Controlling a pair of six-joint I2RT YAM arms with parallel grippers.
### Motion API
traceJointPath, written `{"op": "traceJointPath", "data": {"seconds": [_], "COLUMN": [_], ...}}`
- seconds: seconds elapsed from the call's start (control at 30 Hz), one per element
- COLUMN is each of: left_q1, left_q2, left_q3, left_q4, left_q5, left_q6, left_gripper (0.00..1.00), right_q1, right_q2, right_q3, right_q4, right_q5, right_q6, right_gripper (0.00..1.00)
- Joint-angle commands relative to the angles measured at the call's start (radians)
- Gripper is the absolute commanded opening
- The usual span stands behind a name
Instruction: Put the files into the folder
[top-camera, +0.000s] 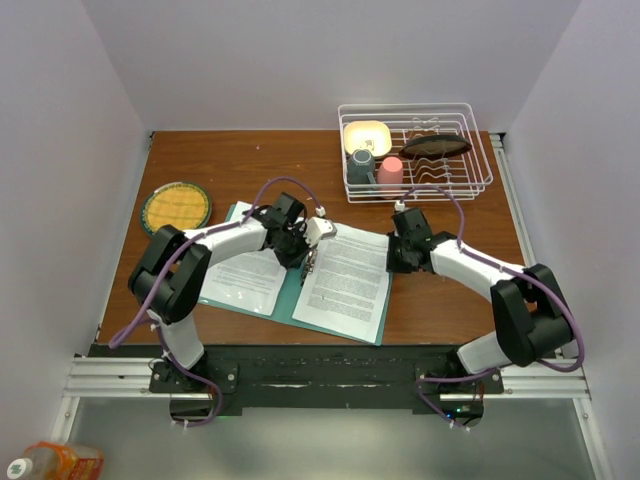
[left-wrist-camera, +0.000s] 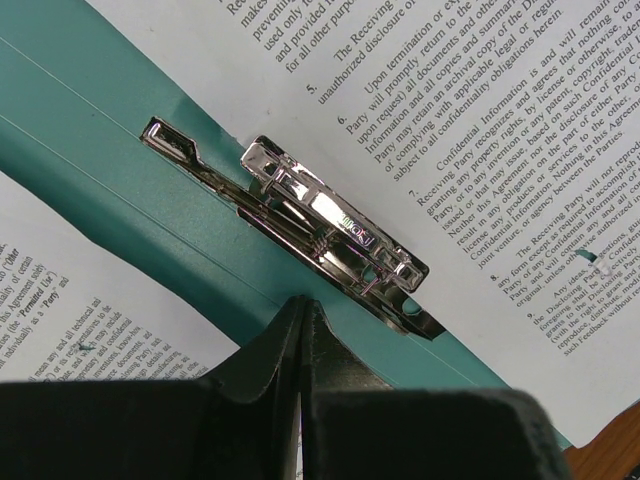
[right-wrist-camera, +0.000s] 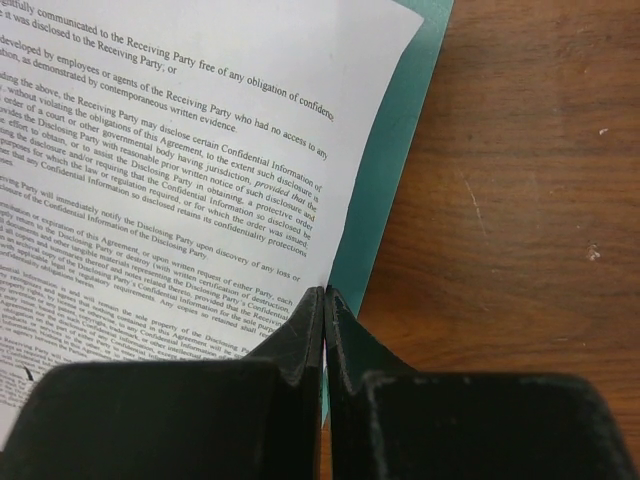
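Note:
The teal folder (top-camera: 289, 298) lies open on the wooden table. One printed sheet (top-camera: 345, 280) lies on its right leaf and another (top-camera: 245, 282) on its left leaf. A shiny metal clip (left-wrist-camera: 320, 225) sits along the centre crease of the folder (left-wrist-camera: 100, 130), holding the right sheet (left-wrist-camera: 480, 120). My left gripper (top-camera: 308, 258) is shut and empty, its tips (left-wrist-camera: 302, 300) just left of the clip over the teal crease. My right gripper (top-camera: 393, 258) is shut, its tips (right-wrist-camera: 325, 292) down at the right sheet's outer edge (right-wrist-camera: 200, 150), where a strip of folder (right-wrist-camera: 385, 200) shows.
A white wire dish rack (top-camera: 470, 150) stands at the back right, holding a yellow bowl (top-camera: 366, 135), a grey cup (top-camera: 361, 165), a pink cup (top-camera: 390, 172) and a dark item (top-camera: 435, 145). A round yellow-green mat (top-camera: 176, 207) lies at the left. Walls enclose the table on three sides.

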Motion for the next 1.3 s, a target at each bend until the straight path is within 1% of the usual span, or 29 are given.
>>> {"op": "traceJointPath", "data": {"seconds": [0.0,0.2,0.5,0.9,0.93,0.97,1.0,1.07,1.17,1.27], "left_q1": [-0.005,-0.007,-0.007,-0.007,-0.005,-0.005,-0.007,-0.005,-0.007,-0.007], "left_q2": [0.015,0.007,0.004,-0.005,-0.003,-0.005,-0.006,-0.005,-0.006,-0.013], "left_q3": [0.012,0.006,0.003,-0.006,-0.004,-0.004,-0.004,-0.004,-0.001,0.002], "left_q4": [0.024,0.016,0.016,0.014,0.011,0.013,0.013,0.011,0.005,0.005], "left_q5": [0.007,0.011,0.014,0.004,0.001,-0.002,-0.010,-0.010,-0.006,-0.004], "left_q6": [-0.003,0.000,0.000,0.003,0.003,0.002,0.002,0.002,0.002,0.000], "left_gripper": [0.05,0.05,0.05,0.04,0.04,0.04,0.04,0.03,0.03,0.03], "right_q1": [0.003,0.003,0.004,0.003,0.004,0.004,0.004,0.003,0.003,0.003], "right_q2": [0.000,0.051,0.039,0.048,0.043,0.043,0.042,0.045,0.023,0.013], "right_q3": [0.005,0.039,0.016,0.042,0.042,0.037,0.039,0.051,0.062,0.082], "right_q4": [0.026,0.048,0.054,0.019,0.013,0.010,-0.003,-0.029,-0.061,-0.093], "right_q5": [-0.023,-0.037,-0.034,-0.044,-0.046,-0.049,-0.049,-0.046,-0.018,-0.009], "right_q6": [0.008,0.015,0.022,0.025,0.026,0.023,0.020,0.015,0.014,0.012], "right_gripper": [0.00,0.00,0.00,0.00,0.09,0.20,0.29,0.42,0.48,0.50]}}
